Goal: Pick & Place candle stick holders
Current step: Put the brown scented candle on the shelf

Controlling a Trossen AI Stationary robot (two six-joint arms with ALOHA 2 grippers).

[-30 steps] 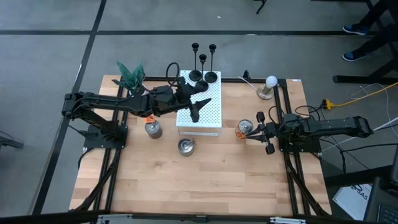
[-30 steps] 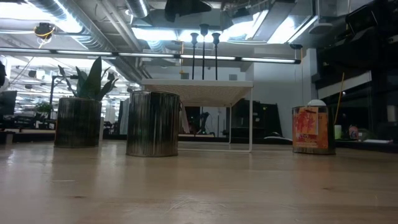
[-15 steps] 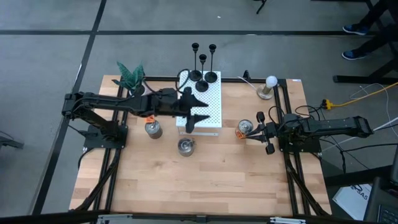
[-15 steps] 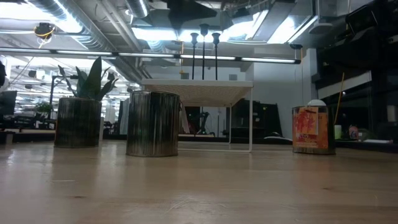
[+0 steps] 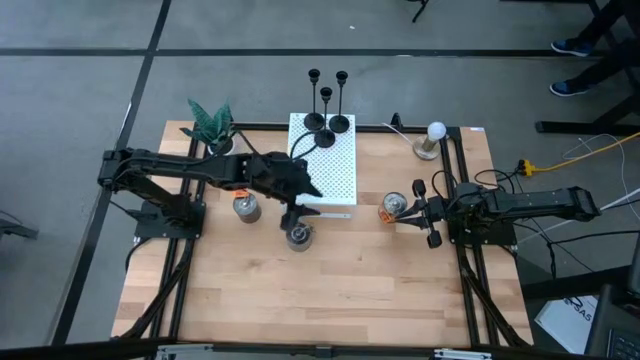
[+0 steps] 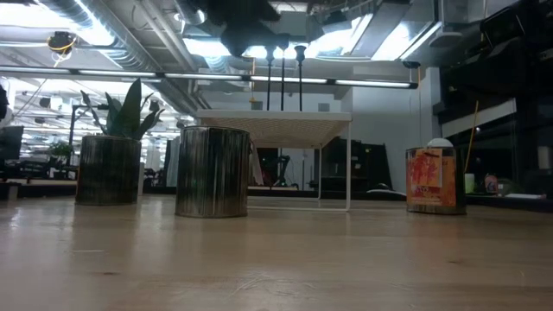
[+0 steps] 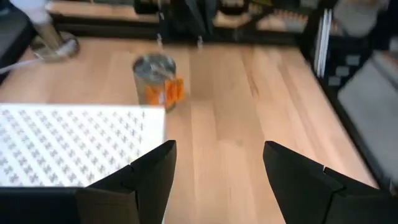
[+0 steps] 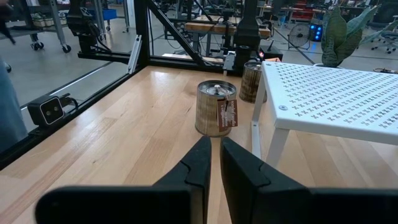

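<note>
Left gripper [image 5: 297,208] has pulled back off the white perforated stand [image 5: 335,172] since a second ago, when it reached over the stand's middle; now it sits past the stand's near edge, above the wooden table [image 5: 330,290] and over or just beside a silver tin [image 5: 298,236]. Jaws stand apart, nothing between them; the left wrist view shows bare table in the gap between its fingers [image 7: 146,180].

Three candle stick holders [image 5: 327,100], slim and black, stand upright in a tight group at the far end of the stand, bases on its top, unchanged. Low view shows their stems [image 6: 282,78] rising above the stand's top [image 6: 275,117], with the left arm a dark shape overhead, hard to read there.

Right gripper [image 5: 424,212] waits at the table's right side, jaws nearly closed on nothing, just beside a tin with an orange label [image 5: 393,207]. Its fingers [image 8: 194,168] point toward a tin [image 8: 216,107] and the stand's leg [image 8: 255,121].

Another silver tin [image 5: 247,208] sits left of the stand under the left arm. A green plant [image 5: 209,120] is at the far left corner, a white bulb on a wooden base [image 5: 432,140] at the far right.
</note>
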